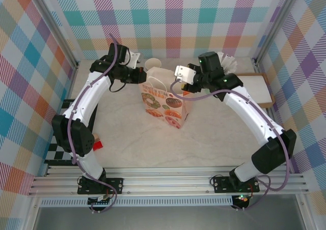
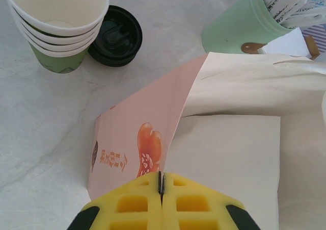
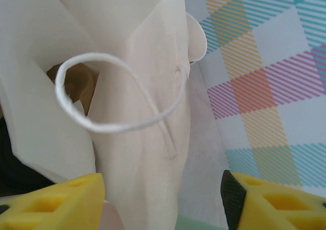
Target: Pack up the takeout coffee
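Cream paper printed with food pictures forms the bag [image 1: 165,100], upright around the middle of the worktop [image 1: 127,143], nearer its far edge; the left gripper [image 2: 161,181] is pinched tight on the rim of the bag's pink side panel; the right gripper [image 3: 163,181] has its fingers well apart, gripping nothing, with the bag's wall and white cord handle [image 3: 109,129] between them; an olive-brown shape inside the bag's mouth is probably the takeout coffee [image 3: 76,87]; a black lid [image 2: 116,36] lies just beside the stack of cups [image 2: 58,61] by the far edge.
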Available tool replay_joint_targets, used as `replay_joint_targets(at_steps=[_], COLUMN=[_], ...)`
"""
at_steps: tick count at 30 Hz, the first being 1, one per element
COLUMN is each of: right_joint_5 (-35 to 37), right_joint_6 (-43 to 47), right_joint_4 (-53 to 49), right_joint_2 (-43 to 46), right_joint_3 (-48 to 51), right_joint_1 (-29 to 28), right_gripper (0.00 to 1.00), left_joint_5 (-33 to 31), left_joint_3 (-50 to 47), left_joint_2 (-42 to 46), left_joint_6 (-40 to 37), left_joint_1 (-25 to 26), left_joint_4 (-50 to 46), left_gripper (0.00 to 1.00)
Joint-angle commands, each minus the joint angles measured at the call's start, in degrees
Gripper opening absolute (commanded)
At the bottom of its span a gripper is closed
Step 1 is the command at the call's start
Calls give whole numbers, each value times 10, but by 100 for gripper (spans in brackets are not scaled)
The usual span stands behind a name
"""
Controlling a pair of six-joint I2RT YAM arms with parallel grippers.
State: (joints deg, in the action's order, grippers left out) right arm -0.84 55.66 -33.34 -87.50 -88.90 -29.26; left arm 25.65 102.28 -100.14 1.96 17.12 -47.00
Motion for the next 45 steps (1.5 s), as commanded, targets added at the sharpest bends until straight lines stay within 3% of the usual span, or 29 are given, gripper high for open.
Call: replay_joint_targets(at_steps=[1, 9, 14, 20, 34, 38, 43, 45], right_joint_5=[-40, -111, -104, -105, -98, -86, -74, -81], right_joint_6=[-15, -37, -40, -38, -1, 3, 13, -1], right_joint_4=[19, -74, -95, -34, 29, 52, 49, 55], right_joint_2=[-30, -36, -52, -65, -112, -110, -83, -68], right_joint_3=[-48, -91, -97, -66, -67, -61, -37, -25], right_joint_1=[-4, 1, 1, 0, -28, -30, -23, -13], right_gripper=[58, 62, 58, 47, 46, 36, 11, 8], left_joint_5=[7, 5, 2, 3, 12, 6, -13, -25], left_joint_3=[8, 6, 4, 3, 8, 5, -6, -9], left_joint_2=[-2, -3, -2, -2, -7, -7, 1, 2], left_joint_6=[6, 15, 15, 15, 24, 21, 32, 38], left_joint_1=[7, 7, 7, 7, 7, 7, 4, 1], left_joint_4=[-9, 1, 2, 3, 15, 13, 28, 31], left_gripper=[0, 0, 0, 0, 0, 0, 0, 0])
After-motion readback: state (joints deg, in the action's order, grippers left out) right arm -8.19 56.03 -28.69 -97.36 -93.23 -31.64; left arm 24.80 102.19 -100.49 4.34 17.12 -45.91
